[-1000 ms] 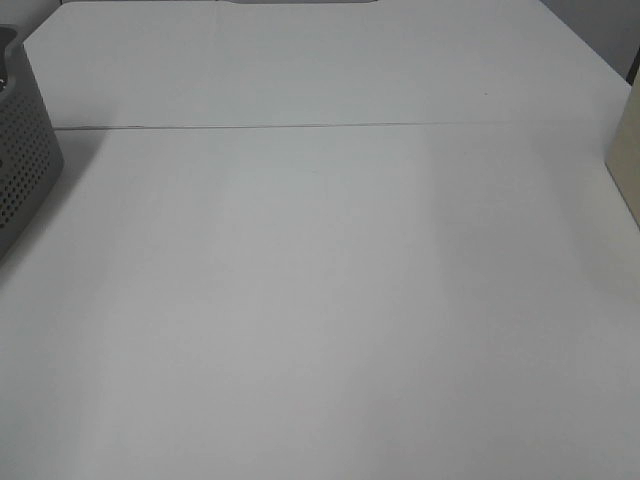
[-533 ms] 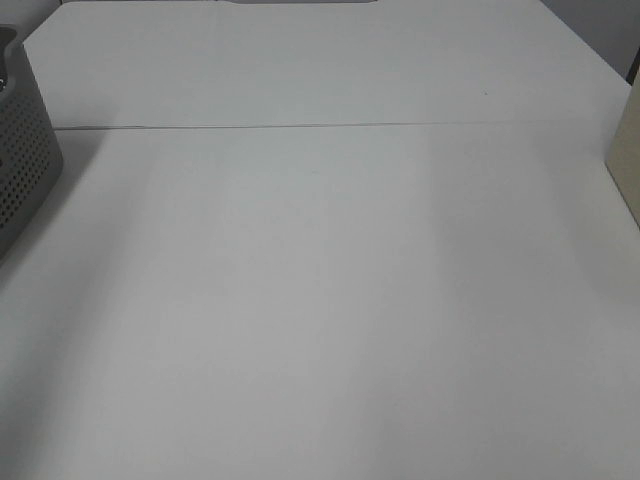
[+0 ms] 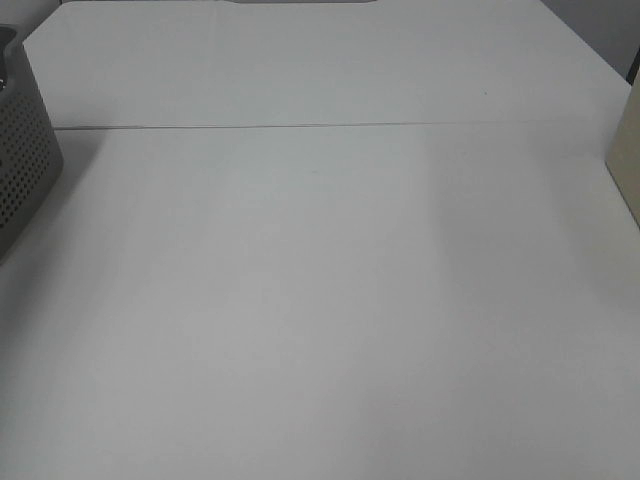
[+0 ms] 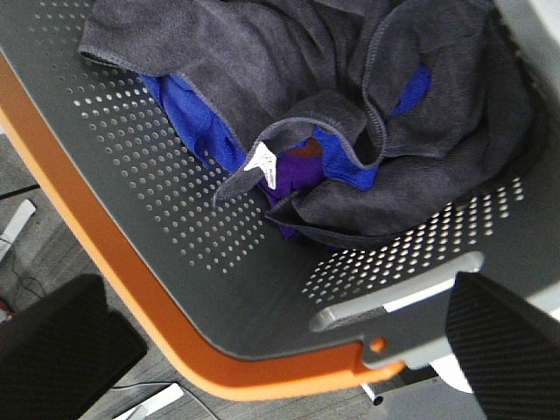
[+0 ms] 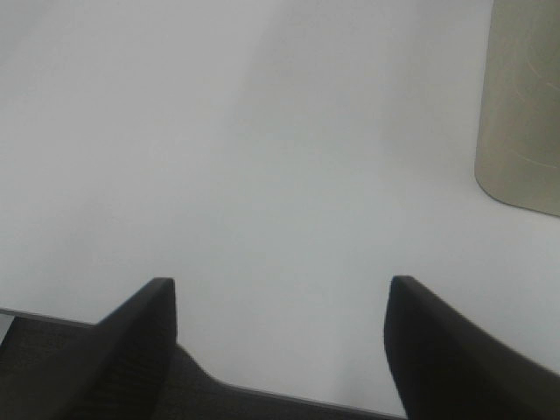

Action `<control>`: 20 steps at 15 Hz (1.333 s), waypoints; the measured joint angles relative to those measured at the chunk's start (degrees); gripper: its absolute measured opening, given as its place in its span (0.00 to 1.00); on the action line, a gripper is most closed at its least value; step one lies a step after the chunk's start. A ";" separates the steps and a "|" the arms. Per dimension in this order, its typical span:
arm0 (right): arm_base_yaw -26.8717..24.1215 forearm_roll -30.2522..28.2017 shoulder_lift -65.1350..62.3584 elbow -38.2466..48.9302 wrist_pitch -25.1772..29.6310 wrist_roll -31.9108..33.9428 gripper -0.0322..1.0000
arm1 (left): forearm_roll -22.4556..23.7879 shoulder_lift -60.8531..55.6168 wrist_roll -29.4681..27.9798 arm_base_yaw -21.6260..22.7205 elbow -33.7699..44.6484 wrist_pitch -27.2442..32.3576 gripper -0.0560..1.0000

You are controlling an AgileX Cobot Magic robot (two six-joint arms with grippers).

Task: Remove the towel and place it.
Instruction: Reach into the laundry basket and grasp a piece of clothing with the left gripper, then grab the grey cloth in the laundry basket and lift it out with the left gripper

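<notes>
The towel (image 4: 289, 61) is a dark crumpled terry cloth with a small white tag (image 4: 260, 163). It lies inside a grey perforated basket (image 4: 157, 227) with an orange rim (image 4: 105, 236), on top of a blue cloth (image 4: 197, 114). My left gripper (image 4: 280, 367) is open and empty, above the basket's near rim and apart from the towel. My right gripper (image 5: 280, 324) is open and empty over the white table (image 5: 262, 131). Neither gripper shows in the exterior high view, where only the basket's side (image 3: 22, 150) shows at the left edge.
A beige container (image 3: 628, 150) stands at the table's right edge and also shows in the right wrist view (image 5: 521, 105). A seam (image 3: 320, 126) crosses the white table (image 3: 320, 300). A purple item (image 4: 293, 171) shows under the towel.
</notes>
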 joint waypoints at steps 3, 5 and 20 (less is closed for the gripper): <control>0.00 0.00 0.00 0.00 0.00 0.00 0.67 | -2.29 8.59 9.68 4.87 -3.44 -0.80 0.99; 0.00 0.00 0.00 0.00 0.00 0.00 0.67 | -2.18 13.01 15.58 6.82 -3.55 -5.10 0.99; 0.00 0.00 0.00 0.00 0.00 0.00 0.67 | -0.74 27.62 24.92 7.56 -3.72 -13.52 0.43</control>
